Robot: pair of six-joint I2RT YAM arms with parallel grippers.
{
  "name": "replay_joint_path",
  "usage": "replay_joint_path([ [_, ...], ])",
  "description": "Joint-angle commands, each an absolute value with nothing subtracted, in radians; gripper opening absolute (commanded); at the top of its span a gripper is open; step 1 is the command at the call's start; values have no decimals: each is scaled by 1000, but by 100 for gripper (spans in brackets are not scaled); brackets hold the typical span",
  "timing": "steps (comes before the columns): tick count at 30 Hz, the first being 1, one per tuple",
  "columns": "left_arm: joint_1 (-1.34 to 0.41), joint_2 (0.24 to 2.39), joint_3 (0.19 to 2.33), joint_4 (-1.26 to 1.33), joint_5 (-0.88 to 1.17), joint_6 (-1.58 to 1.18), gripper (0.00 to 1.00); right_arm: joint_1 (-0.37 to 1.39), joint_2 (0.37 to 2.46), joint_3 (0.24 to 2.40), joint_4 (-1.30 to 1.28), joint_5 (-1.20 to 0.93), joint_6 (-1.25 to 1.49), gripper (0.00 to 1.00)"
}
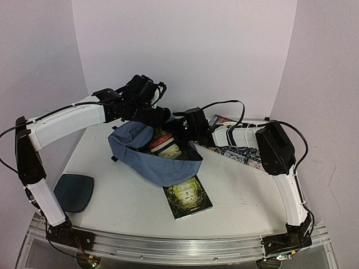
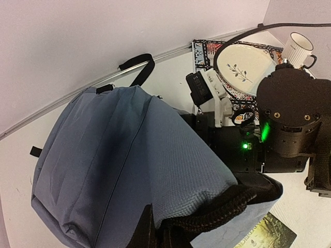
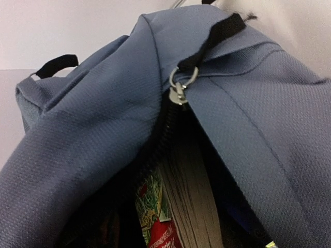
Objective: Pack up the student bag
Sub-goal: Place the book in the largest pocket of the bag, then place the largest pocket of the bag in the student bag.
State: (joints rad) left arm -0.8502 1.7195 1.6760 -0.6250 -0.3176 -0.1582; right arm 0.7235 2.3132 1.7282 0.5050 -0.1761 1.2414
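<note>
The student bag (image 1: 160, 165) lies mid-table with its mouth turned toward the right arm. The left gripper (image 2: 158, 232) is clamped tight on its black zippered edge, apparently lifting the top flap so the opening gapes. The right gripper (image 1: 185, 130) sits at that mouth above the books (image 1: 164, 143) inside, its finger spread impossible to tell, while a loose book (image 1: 188, 196) lies just beside the bag, probably next to go in.
</note>
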Motion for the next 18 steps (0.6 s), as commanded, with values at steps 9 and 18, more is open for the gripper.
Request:
replay_joint_path([
  [9, -796, 1667, 1637, -549, -350, -154, 0, 727, 2019, 1578, 239, -222, 901, 98],
  [18, -697, 1715, 1642, -548, -355, -112, 0, 727, 1788, 1375, 9, -140, 614, 98],
])
